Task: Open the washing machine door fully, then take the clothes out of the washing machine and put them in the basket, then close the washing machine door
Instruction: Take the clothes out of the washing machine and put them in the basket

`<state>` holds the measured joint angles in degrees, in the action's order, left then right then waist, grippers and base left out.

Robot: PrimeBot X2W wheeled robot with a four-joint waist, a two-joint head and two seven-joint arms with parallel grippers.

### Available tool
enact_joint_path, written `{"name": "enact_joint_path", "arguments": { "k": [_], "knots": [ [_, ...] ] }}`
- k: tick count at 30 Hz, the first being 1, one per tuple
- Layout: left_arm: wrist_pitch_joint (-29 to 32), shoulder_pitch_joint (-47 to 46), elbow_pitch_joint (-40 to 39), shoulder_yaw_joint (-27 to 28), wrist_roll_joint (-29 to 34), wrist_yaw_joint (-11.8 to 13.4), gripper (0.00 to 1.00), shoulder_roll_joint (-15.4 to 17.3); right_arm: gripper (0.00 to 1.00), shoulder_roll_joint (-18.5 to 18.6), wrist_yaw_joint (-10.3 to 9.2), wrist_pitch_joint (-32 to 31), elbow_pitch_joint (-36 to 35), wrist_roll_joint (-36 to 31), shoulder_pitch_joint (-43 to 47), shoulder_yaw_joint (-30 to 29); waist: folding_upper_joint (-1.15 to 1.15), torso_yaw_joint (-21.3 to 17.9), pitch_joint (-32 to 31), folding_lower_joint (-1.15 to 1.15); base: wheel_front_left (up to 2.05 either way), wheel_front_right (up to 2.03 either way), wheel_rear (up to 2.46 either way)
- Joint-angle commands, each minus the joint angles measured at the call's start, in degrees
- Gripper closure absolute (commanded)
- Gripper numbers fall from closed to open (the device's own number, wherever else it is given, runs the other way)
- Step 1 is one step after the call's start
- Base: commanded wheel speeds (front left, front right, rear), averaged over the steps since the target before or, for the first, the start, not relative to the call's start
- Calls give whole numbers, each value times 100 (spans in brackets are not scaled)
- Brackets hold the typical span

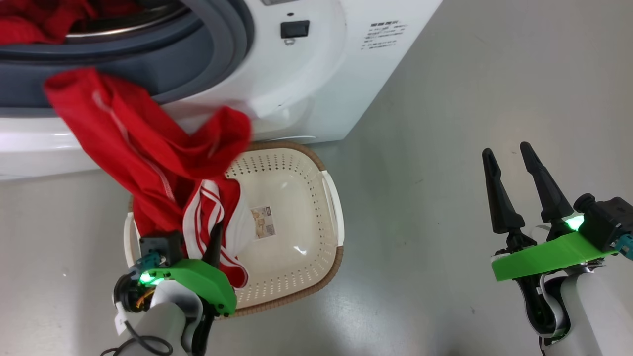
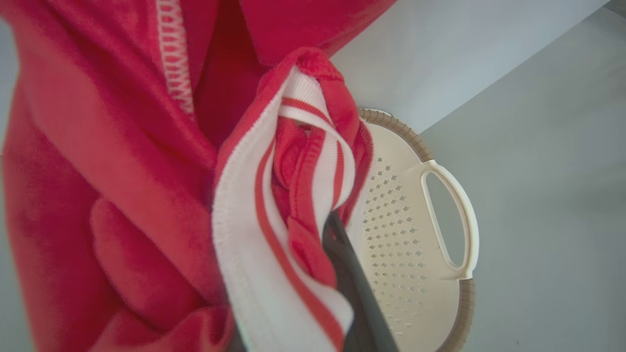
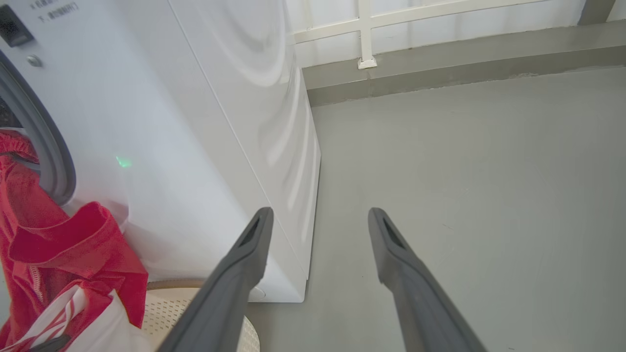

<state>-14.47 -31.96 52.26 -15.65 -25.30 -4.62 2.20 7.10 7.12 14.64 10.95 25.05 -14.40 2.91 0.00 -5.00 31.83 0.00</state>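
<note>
My left gripper (image 1: 215,237) is shut on the red clothes (image 1: 148,148), over the left side of the cream basket (image 1: 296,217). The garment's white-striped part (image 2: 274,234) is bunched around one dark finger (image 2: 352,278), and the rest trails up and left toward the drum opening. More red fabric (image 1: 34,22) lies inside the washing machine (image 1: 306,74), behind its grey rubber ring (image 1: 217,44). The washing machine door is out of view. My right gripper (image 1: 509,153) stands open over bare floor at the right, with nothing between its fingers (image 3: 244,264).
The basket (image 2: 440,205) stands on the grey floor right against the machine's front, its inside bare apart from a paper label (image 1: 263,222). Bare grey floor (image 1: 470,99) stretches to the right of the machine. A low white rail (image 3: 367,29) runs along the far wall.
</note>
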Motion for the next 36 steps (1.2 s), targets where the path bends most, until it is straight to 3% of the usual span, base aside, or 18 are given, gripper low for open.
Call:
{"name": "enact_joint_path", "arguments": {
  "k": [1, 10, 21, 26, 28, 29, 32, 33, 36],
  "knots": [
    [-52, -30, 32, 68, -53, -51, 100, 68, 0, 25, 36, 36, -130, 24, -35, 144, 0, -34, 33, 0, 0, 0, 0],
    [-52, -510, 1016, -331, -247, -179, 100, 68, 0, -12, 36, 36, -159, 33, -119, 172, 0, -130, 236, 0, 0, 0, 0],
    [-52, -975, 1340, -169, -180, -185, 100, 70, 0, -23, 36, 36, -221, 39, -226, 108, 0, -166, 636, 0, 0, 0, 0],
    [-52, -1137, 1462, -66, -120, -179, 77, 84, 0, -29, 36, 36, -246, 41, -287, 95, 0, -173, 791, 0, 0, 0, 0],
    [-52, -1179, 1488, -26, -104, -180, 56, 84, 0, -30, 36, 36, -253, 40, -305, 89, 0, -170, 831, 0, 0, 0, 0],
    [-52, -1195, 1496, -3, -98, -175, 51, 83, 0, -31, 36, 36, -255, 38, -313, 87, 0, -169, 846, 0, 0, 0, 0],
    [-52, -1233, 1522, 67, -84, -168, 7, 83, 0, -32, 36, 36, -248, 35, -331, 83, 0, -165, 864, 0, 0, 0, 0],
    [-52, -1240, 1523, 91, -78, -167, 0, 82, 0, -31, 36, 36, -240, 35, -335, 82, 0, -162, 861, 0, 0, 0, 0],
    [-52, -1236, 1491, 170, -56, -168, 0, 82, 0, -24, 36, 36, -215, 34, -344, 80, 0, -152, 822, 0, 0, 0, 0]
  ]
}}
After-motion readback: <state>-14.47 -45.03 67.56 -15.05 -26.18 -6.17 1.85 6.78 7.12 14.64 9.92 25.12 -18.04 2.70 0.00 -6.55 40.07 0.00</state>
